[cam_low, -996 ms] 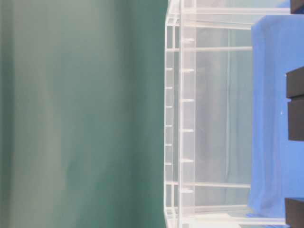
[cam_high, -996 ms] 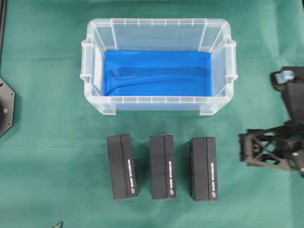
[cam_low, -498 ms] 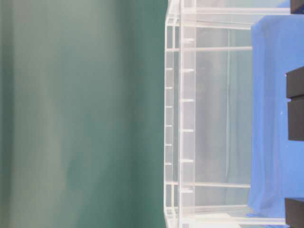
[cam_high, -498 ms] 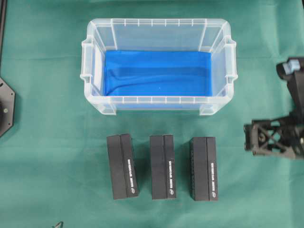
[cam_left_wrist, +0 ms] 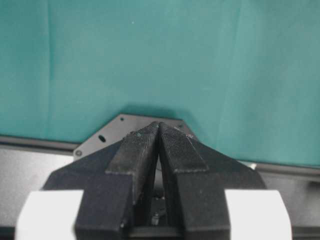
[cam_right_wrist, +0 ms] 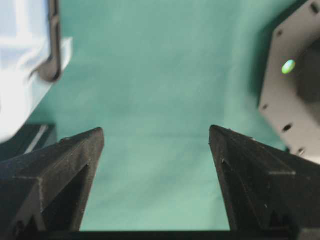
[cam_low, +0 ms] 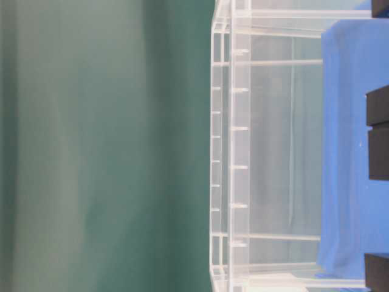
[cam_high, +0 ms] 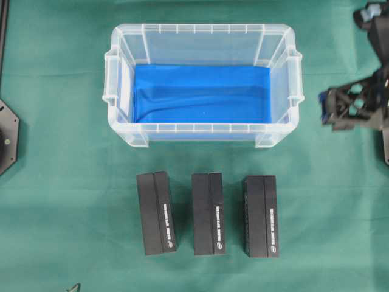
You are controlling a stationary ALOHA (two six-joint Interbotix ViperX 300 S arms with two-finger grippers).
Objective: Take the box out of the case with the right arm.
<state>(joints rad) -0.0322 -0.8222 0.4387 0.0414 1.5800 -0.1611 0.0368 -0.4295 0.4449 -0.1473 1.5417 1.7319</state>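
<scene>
Case (cam_high: 202, 86) holds only its blue sheet (cam_high: 200, 94) — three black boxes (cam_high: 208, 213) lie on the tabletop (cam_high: 61, 182) in front. Right gripper (cam_right_wrist: 156, 150) wide open, empty, beside the case's right end. Left gripper (cam_left_wrist: 159, 145) closed, empty. Advice: retreat clear of rim.

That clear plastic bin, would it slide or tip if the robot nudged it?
The clear plastic bin looks thin-walled and holds only a blue sheet, so it is probably light and would likely slide on the green cloth. Its wide, low shape makes tipping unlikely. The walls may flex a little.
</scene>
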